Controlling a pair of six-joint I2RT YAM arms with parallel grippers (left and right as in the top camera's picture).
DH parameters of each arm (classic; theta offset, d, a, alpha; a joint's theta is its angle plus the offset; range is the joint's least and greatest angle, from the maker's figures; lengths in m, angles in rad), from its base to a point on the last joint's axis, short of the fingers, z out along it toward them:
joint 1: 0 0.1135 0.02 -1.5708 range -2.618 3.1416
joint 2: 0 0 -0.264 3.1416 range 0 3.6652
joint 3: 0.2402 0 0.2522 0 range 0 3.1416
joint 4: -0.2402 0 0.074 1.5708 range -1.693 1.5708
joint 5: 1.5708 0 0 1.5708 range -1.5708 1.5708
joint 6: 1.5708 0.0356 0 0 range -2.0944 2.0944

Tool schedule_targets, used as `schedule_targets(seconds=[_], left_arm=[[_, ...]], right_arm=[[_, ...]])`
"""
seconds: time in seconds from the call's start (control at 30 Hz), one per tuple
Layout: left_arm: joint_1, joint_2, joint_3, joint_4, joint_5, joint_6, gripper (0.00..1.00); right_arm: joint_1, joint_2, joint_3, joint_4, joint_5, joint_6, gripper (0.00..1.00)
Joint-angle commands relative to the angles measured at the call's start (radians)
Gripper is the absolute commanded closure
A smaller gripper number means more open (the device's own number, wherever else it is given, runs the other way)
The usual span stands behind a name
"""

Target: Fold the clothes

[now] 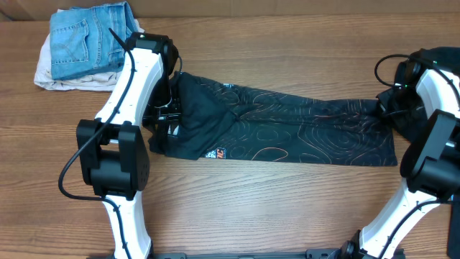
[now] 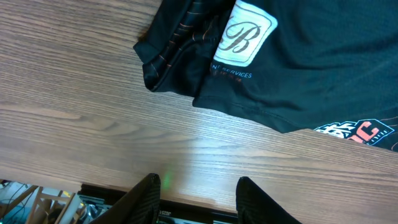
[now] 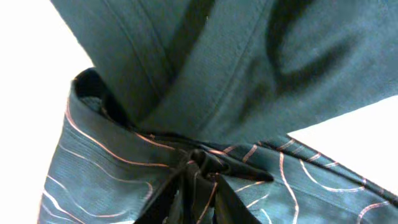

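Note:
The black jersey (image 1: 287, 129) with orange contour lines lies stretched across the table's middle, its logos (image 1: 215, 153) near the front edge. My left gripper (image 1: 164, 119) is at the jersey's left end. In the left wrist view it (image 2: 198, 186) is open and empty over bare wood, with the jersey's edge (image 2: 298, 68) and a white logo patch (image 2: 245, 37) beyond the fingertips. My right gripper (image 1: 392, 101) is at the jersey's right end. In the right wrist view it (image 3: 198, 174) is shut on a bunched fold of the jersey (image 3: 205, 163).
Folded blue jeans (image 1: 90, 39) lie on a light cloth (image 1: 54, 75) at the back left corner. The wooden table (image 1: 287, 208) runs to the front edge, where the arm bases stand.

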Motion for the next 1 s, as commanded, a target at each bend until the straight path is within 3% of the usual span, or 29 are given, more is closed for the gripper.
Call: schedule_targets(seconds=[0.0, 0.17, 0.27, 0.97], left_arm=[[-0.001, -0.008, -0.005, 0.002, -0.009, 0.010, 0.57], [-0.001, -0.008, -0.005, 0.008, -0.008, 0.016, 0.57], [-0.001, -0.008, -0.005, 0.013, -0.008, 0.015, 0.57], [-0.001, -0.008, -0.005, 0.026, -0.008, 0.015, 0.52]], right_arm=[[-0.023, 0.007, 0.059, -0.043, 0.005, 0.005, 0.86], [-0.035, 0.007, 0.140, -0.145, 0.022, -0.010, 0.86], [-0.035, 0.007, 0.163, -0.182, 0.053, -0.014, 0.96], [-0.034, 0.007, 0.163, -0.448, 0.203, -0.070, 0.96]])
